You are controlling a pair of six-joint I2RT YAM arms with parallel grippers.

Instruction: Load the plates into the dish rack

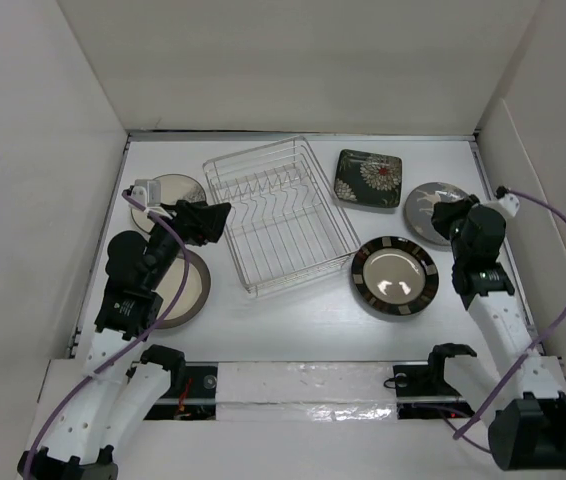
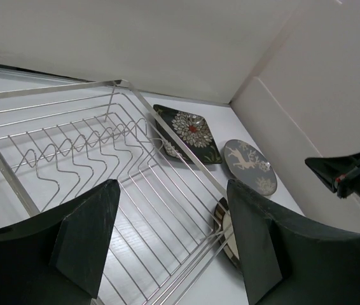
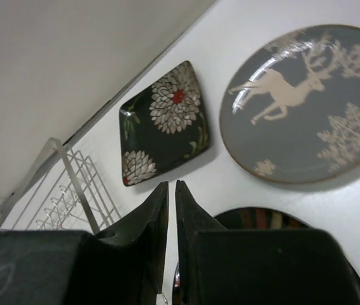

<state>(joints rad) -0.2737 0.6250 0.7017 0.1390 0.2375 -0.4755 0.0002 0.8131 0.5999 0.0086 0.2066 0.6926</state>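
The silver wire dish rack (image 1: 281,215) stands empty mid-table. The square dark floral plate (image 1: 368,179) lies to its right, the grey deer plate (image 1: 425,195) further right, and the striped plate (image 1: 394,276) in front of them. A cream plate (image 1: 171,187) and a brown-rimmed cream plate (image 1: 185,292) lie left of the rack, partly under my left arm. My left gripper (image 1: 213,222) is open and empty at the rack's left rim (image 2: 103,159). My right gripper (image 1: 441,215) is shut and empty above the deer plate (image 3: 307,105), its tips (image 3: 168,185) near the floral plate (image 3: 164,124).
White walls enclose the table on the left, back and right. The right wall runs close beside the deer plate. The right arm (image 2: 352,178) shows in the left wrist view beyond the striped plate (image 2: 224,235).
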